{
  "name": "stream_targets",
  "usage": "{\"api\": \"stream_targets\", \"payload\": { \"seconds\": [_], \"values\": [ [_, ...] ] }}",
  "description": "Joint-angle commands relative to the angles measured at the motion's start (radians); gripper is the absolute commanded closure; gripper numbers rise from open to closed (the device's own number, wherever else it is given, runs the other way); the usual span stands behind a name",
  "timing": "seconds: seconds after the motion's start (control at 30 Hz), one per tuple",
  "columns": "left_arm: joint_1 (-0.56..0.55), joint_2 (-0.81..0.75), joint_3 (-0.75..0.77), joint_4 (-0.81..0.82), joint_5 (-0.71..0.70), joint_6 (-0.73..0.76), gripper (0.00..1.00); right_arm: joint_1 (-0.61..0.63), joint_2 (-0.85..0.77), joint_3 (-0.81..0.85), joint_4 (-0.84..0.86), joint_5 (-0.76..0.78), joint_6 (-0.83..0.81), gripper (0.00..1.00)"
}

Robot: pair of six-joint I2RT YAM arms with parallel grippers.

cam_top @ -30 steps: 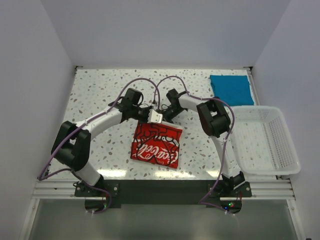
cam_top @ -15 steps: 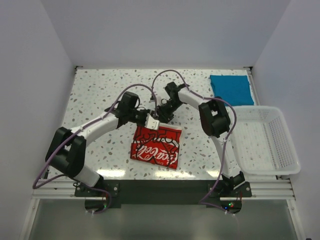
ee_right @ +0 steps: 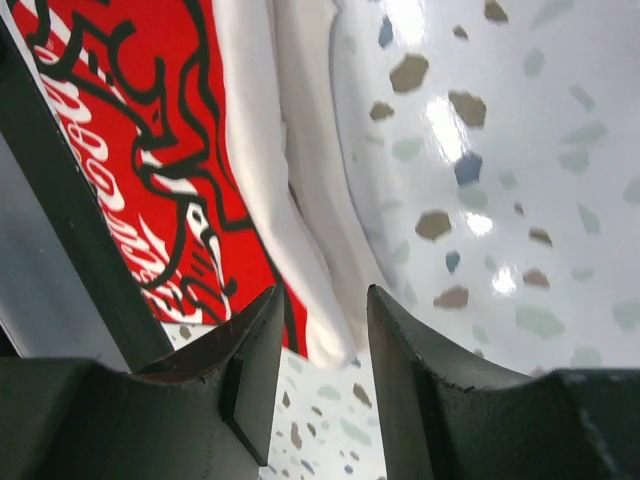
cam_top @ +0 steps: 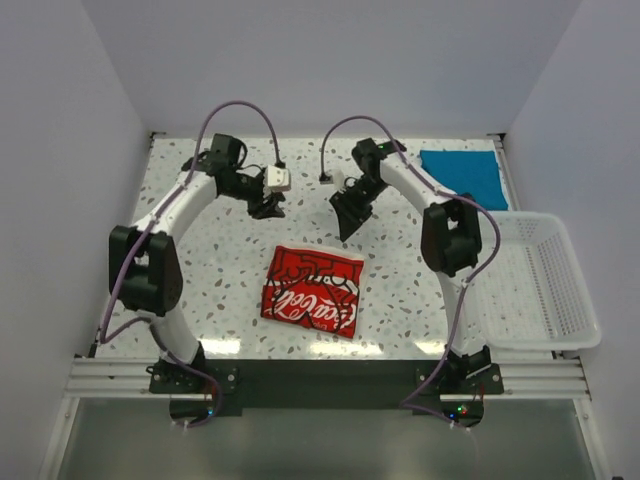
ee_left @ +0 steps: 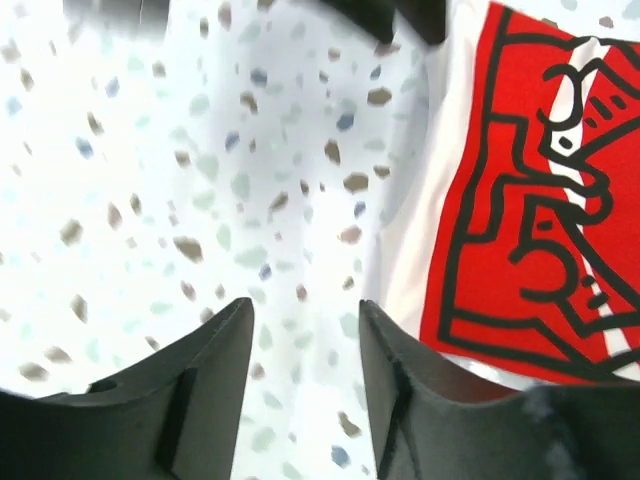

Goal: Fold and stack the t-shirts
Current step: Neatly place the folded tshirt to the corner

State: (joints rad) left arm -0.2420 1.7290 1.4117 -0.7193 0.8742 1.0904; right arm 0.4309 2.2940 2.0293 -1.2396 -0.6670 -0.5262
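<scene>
Both arms have just let go. A second ago the two grippers were pinched shut side by side at the far edge of the Coca-Cola shirt point(cam_top: 313, 290). Now your left gripper point(cam_top: 268, 208) and right gripper point(cam_top: 347, 222) have lifted off it and swung apart toward the far side of the surface point(cam_top: 190, 260). In each wrist view the jaws stand partly open with nothing between them. Only speckled surface shows in the gap on the left, and the shirt's cream edge lies well below the gap on the right.

The Coca-Cola shirt lies as a compact red rectangle in the near middle of the surface, slightly askew, and has not shifted with the release. You can take that fold as finished, or close to it. The teal shirt point(cam_top: 462, 178) sits folded in the far right corner just as before, well apart from the red one, so the stacking is yet to be done. The white basket point(cam_top: 530, 280) stands beside the surface on the right.

From above, the dark fingers blend into the wrists, so rely on the wrist cameras for the jaw gap. Each wrist view crops the red shirt to one edge. You cannot tell how many layers it has or whether the underside is tidy. The right arm overlaps the teal shirt's left edge.
</scene>
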Motion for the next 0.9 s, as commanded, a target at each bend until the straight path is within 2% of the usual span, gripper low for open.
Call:
{"api": "stream_targets", "payload": {
  "seconds": [0.0,0.2,0.33,0.67,0.87],
  "values": [
    [0.095,0.115,0.139,-0.277,0.104,-0.102,0.47,-0.034,-0.097,-0.047,-0.074,0.004,-0.037,0.57],
    [0.106,0.309,0.245,-0.357,0.100,-0.152,0.43,-0.038,-0.111,-0.170,-0.011,-0.005,0.014,0.53],
    [0.106,0.371,0.270,-0.387,0.115,-0.156,0.42,-0.043,-0.103,-0.216,-0.012,-0.019,0.015,0.50],
    [0.084,0.417,0.225,-0.451,0.132,-0.086,0.42,-0.044,-0.108,-0.253,-0.024,0.001,0.020,0.54],
    [0.079,0.403,0.188,-0.405,0.126,-0.099,0.42,-0.046,-0.142,-0.290,0.035,0.069,0.054,0.51]
  ]
}}
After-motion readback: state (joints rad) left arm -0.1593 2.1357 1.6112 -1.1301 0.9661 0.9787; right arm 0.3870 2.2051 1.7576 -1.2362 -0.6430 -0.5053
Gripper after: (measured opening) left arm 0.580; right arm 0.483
